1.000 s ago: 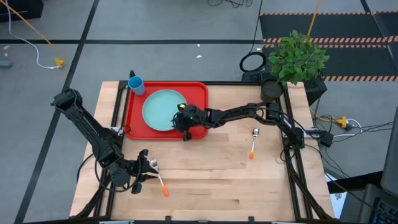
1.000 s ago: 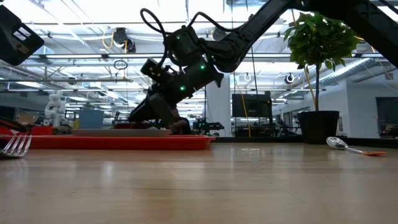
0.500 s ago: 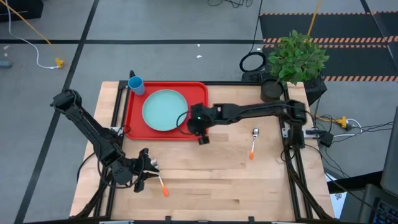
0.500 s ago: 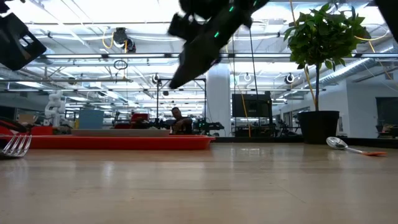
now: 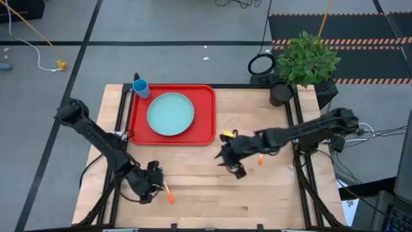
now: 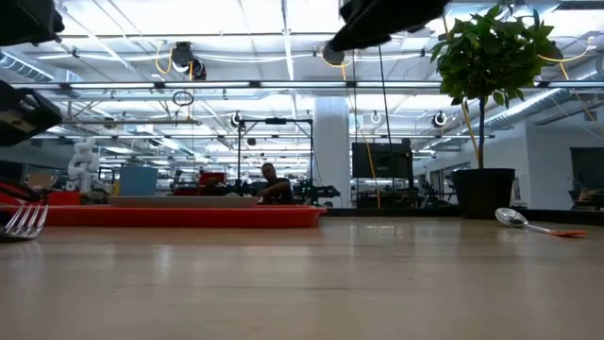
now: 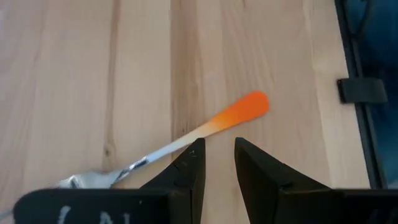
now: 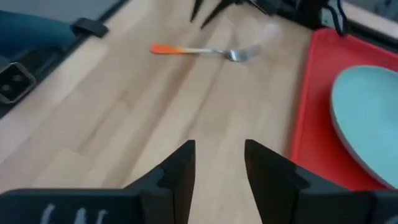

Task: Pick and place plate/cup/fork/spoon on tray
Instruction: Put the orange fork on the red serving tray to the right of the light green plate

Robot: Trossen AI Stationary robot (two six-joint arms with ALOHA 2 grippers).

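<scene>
The pale turquoise plate [image 5: 170,114] lies flat in the red tray [image 5: 205,109] at the table's far left. The blue cup [image 5: 141,87] stands at the tray's far left corner. The fork [image 7: 186,134] lies flat on the table near the near left. My left gripper [image 5: 153,180] hovers over its middle, fingers slightly apart, touching nothing. The spoon [image 6: 528,221] lies on the table at the right, partly under my right arm in the high view. My right gripper [image 5: 229,166] is open and empty above the table's middle.
A potted plant [image 5: 306,61] stands at the table's far right corner. Bare wood lies between the tray and the near edge. The black frame rails [image 5: 302,174] run along the table's sides.
My right gripper has left the plate's right rim, risen well above the tray and swung toward the table's near right, past the tray's edge. The plate stays flat in the tray. My left gripper has come down a little over the fork.
</scene>
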